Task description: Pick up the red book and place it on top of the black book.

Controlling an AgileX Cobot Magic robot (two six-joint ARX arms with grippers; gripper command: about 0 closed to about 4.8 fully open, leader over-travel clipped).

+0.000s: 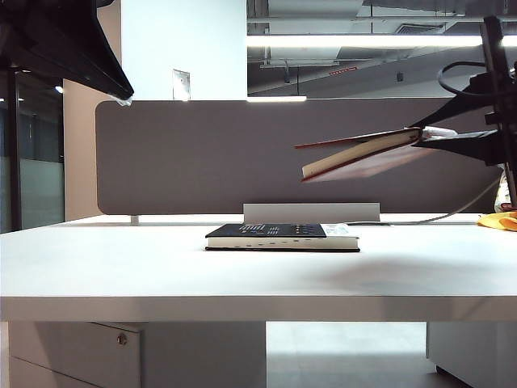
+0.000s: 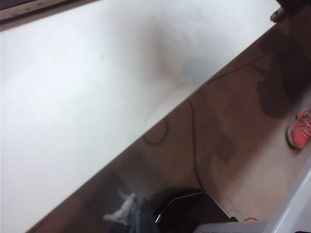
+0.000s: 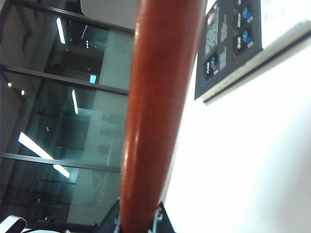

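The black book (image 1: 279, 236) lies flat at the middle of the white table (image 1: 121, 267), its cover printed with small light markings. The red book (image 1: 363, 153) hangs in the air above and to the right of it, tilted, its cream page edges showing and its covers slightly parted. My right gripper (image 1: 432, 136) is shut on its right end. In the right wrist view the red book (image 3: 160, 97) runs out from between the fingers (image 3: 116, 218), with the black book (image 3: 233, 43) beyond. My left gripper (image 1: 113, 81) is raised at the far upper left; its jaws are indistinct.
A grey partition (image 1: 186, 153) stands along the table's back edge. A yellow object (image 1: 501, 220) and a cable (image 1: 452, 214) lie at the table's right end. The left wrist view shows the table edge (image 2: 160, 116), floor, a cable (image 2: 194, 145) and an orange shoe (image 2: 300, 128).
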